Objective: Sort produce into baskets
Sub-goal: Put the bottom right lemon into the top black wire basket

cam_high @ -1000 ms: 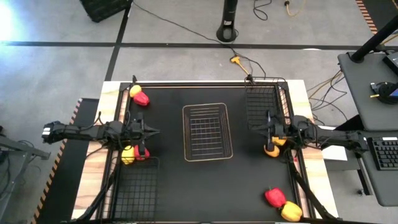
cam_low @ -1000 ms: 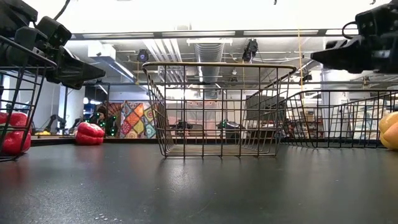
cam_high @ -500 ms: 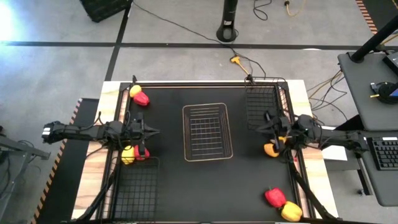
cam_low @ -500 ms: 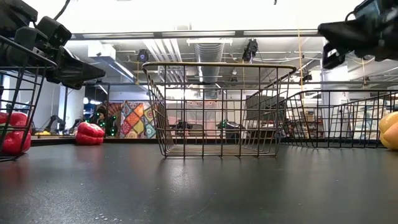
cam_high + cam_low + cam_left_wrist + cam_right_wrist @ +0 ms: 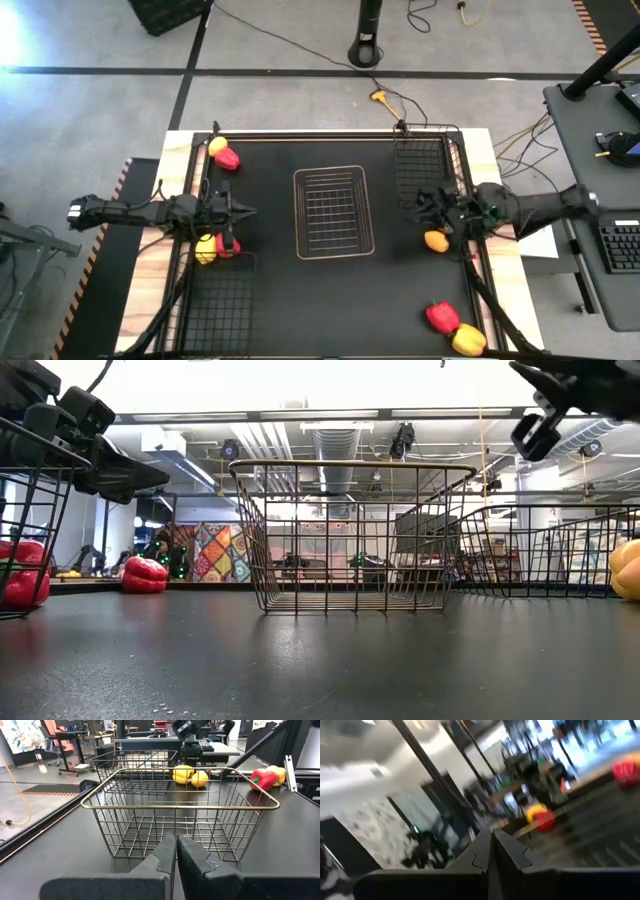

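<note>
As counted: three baskets (image 5: 334, 212), empty.

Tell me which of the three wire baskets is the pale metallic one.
The basket at the table's centre, standing between both arms. Its wire is pale gold, while the basket at the far right and the basket at the near left are black.
</note>
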